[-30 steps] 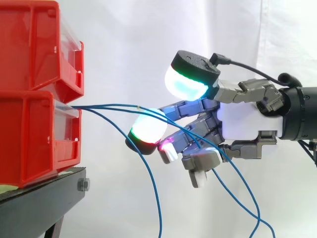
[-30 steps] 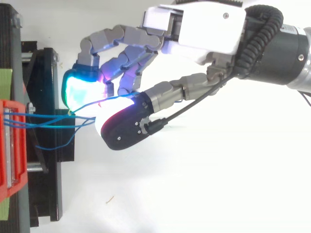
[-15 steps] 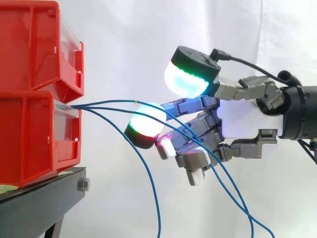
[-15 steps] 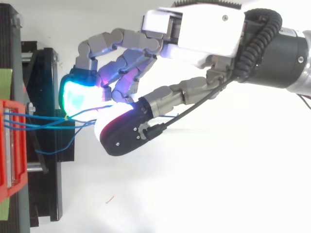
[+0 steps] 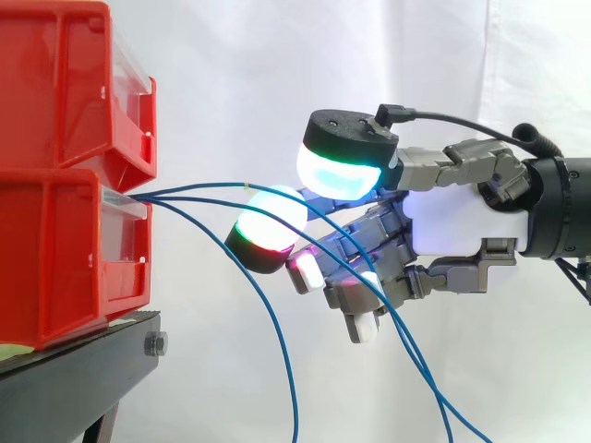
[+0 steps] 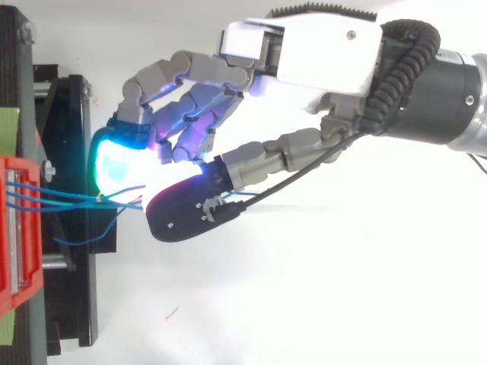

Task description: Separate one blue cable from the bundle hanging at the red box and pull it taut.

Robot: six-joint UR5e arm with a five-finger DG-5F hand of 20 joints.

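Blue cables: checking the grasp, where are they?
Side view: the blue cables leave the lower red bin at left, run right across the hand, then droop below it.

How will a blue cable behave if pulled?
Likely floppy: the cables sag in long curves past the hand. Probably light and thin, so apt to slip. Held at the red bin, it should straighten when pulled.
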